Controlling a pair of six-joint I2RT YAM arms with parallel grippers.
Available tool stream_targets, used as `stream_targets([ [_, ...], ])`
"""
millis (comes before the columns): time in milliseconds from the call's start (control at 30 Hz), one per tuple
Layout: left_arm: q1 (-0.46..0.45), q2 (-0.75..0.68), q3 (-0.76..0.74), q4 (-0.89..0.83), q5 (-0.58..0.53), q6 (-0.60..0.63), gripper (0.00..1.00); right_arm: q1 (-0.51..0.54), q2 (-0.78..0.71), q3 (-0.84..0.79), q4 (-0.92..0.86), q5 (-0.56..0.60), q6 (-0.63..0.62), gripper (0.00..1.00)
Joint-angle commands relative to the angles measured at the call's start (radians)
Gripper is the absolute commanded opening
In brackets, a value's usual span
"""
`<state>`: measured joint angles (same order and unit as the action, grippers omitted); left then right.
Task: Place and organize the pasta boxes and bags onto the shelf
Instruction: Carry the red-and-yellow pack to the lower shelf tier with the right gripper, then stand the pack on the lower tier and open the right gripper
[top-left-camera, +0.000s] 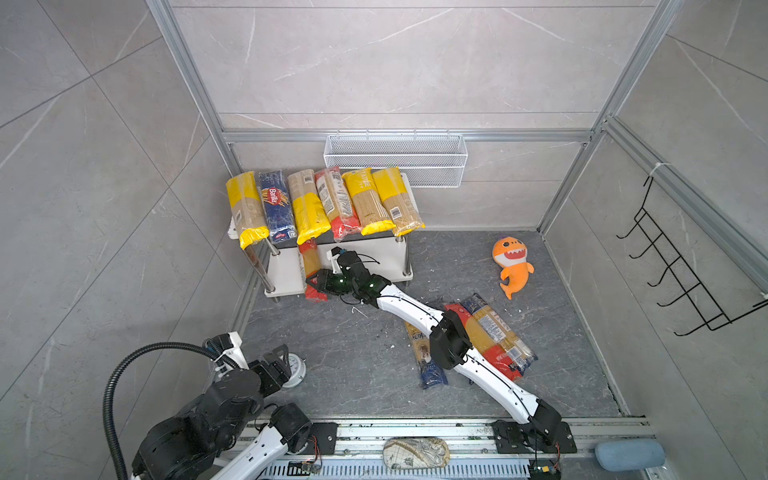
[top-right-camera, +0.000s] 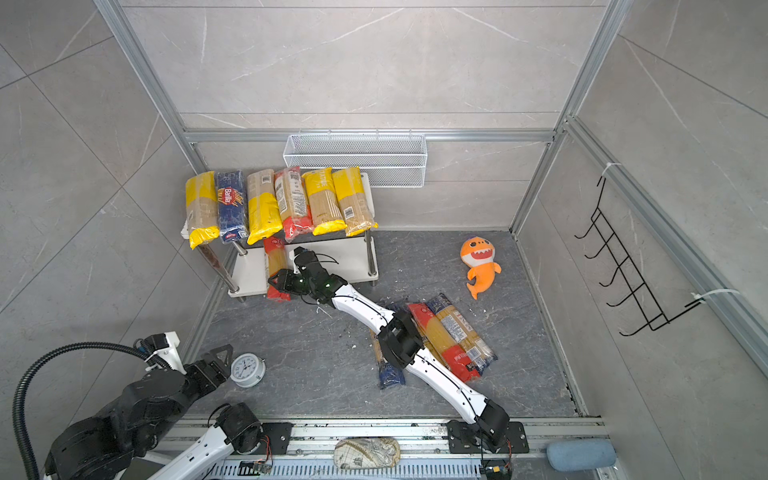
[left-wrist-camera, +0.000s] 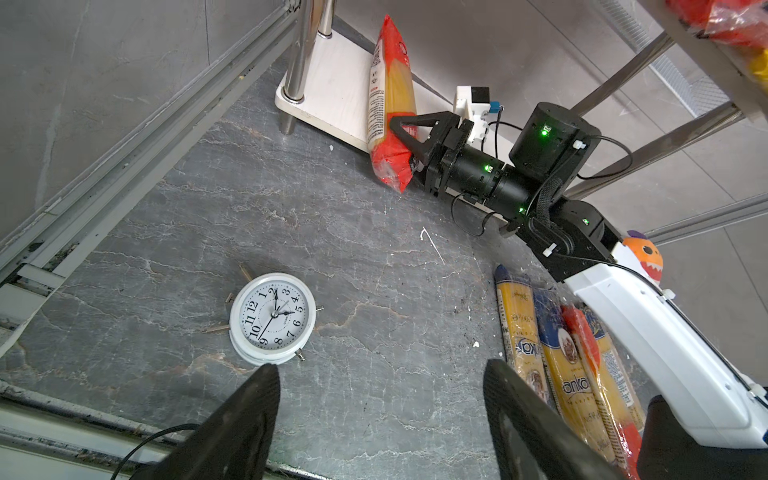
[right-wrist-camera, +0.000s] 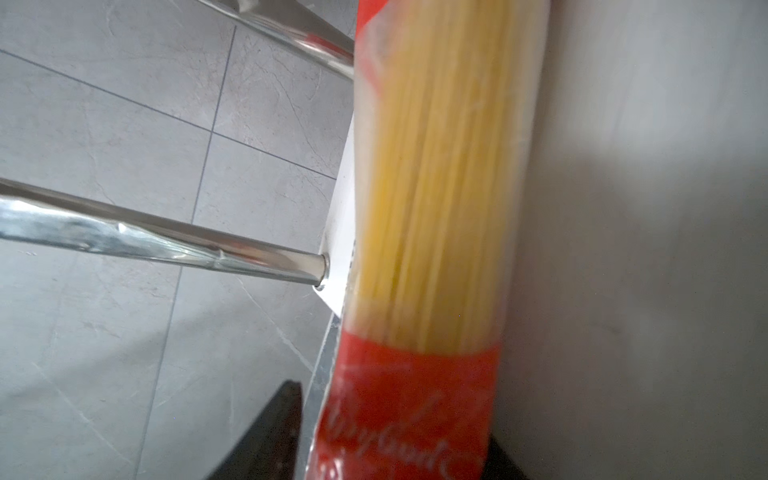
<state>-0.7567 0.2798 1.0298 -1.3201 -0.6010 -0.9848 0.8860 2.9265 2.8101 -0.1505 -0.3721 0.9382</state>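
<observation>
As the stock lies at this count, left to right:

Left gripper (left-wrist-camera: 380, 370): fingers parted, nothing between them, held well up. Likely idle so the other arm has room.

Clock (left-wrist-camera: 272, 318): face up on the floor, just ahead of that gripper. No part of the job.

Shelf (top-left-camera: 286, 276): well ahead of it. The top board carries six packs (top-left-camera: 328, 203) side by side, ends overhanging the front. That tier looks full, hence the work on the lower board.

Red pack (top-left-camera: 309, 262): lengthwise on the lower board near its left legs, red end jutting over the front edge, between the fingers of the right gripper (left-wrist-camera: 405, 139).

Right gripper: straddles that red end, fingers spread, a gap showing at one side in the wrist view. Judged slack, not gripping, with the pack resting on the board by itself.

Floor packs (top-left-camera: 494, 332): a few, bunched behind that gripper under its forearm, not yet shelved.

Shark (top-left-camera: 512, 266): off to its right, not stock.
</observation>
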Motion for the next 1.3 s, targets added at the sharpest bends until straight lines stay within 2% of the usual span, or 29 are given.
stream_targets([
  [0,0.002,-0.012,0.030,-0.026,-0.026,-0.017,0.80,0.004,-0.053,0.048,0.089,0.021,0.024,0.79],
  [533,0.003,-0.061,0.032,-0.056,-0.032,-0.038,0.79,0.004,-0.020,0.066,0.124,-0.025,0.069,0.81],
  [667,0.003,-0.041,0.036,-0.055,-0.029,-0.029,0.79,0.005,-0.020,0.075,0.150,-0.081,0.069,0.81],
  [967,0.002,-0.014,0.042,-0.039,-0.029,-0.013,0.79,-0.011,-0.049,0.042,0.115,-0.090,0.058,0.81],
  [1133,0.003,-0.019,0.047,-0.046,-0.027,-0.010,0.79,-0.015,-0.096,0.025,0.045,-0.115,-0.001,0.81],
  [1267,0.002,-0.014,0.041,-0.027,-0.012,0.001,0.79,-0.009,-0.180,-0.090,0.015,-0.128,-0.051,0.81],
])
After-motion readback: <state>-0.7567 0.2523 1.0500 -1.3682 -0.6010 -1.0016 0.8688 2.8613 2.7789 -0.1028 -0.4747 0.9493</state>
